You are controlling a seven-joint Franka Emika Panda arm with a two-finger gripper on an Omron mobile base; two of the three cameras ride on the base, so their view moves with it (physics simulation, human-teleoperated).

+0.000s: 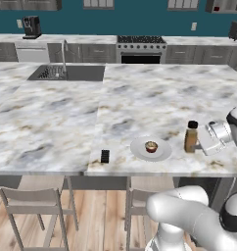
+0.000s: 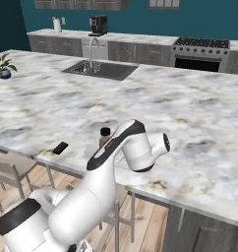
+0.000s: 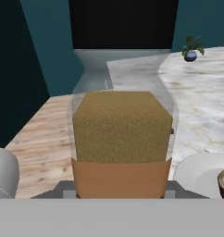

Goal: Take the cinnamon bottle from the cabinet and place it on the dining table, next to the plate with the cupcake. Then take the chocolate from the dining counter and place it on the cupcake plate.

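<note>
Gripping the cinnamon bottle (image 1: 191,137) between my fingers, I have my gripper (image 1: 202,141) clenched on its lower body, reaching in sideways from the right with my wrist roughly level above the dining table (image 1: 140,98). From the camera on my hand the bottle (image 3: 122,139) stands right before the lens, its orange-brown contents and its label band close up. The bottle is upright, black cap on top, and its base is at or just above the marble; I cannot tell whether it touches. My forearm comes in over the table's near edge, elbow bent high, upper links rising from the base below that edge.

Just left of the bottle, near the same front edge, lies the plate with the cupcake (image 1: 140,151), the cupcake (image 1: 151,146) sitting at about its middle. The chocolate (image 1: 105,156) lies flat on the marble further left, close to the near edge, apart from the plate. Toward the far left corner the sink (image 1: 66,73) is sunk into the top.
</note>
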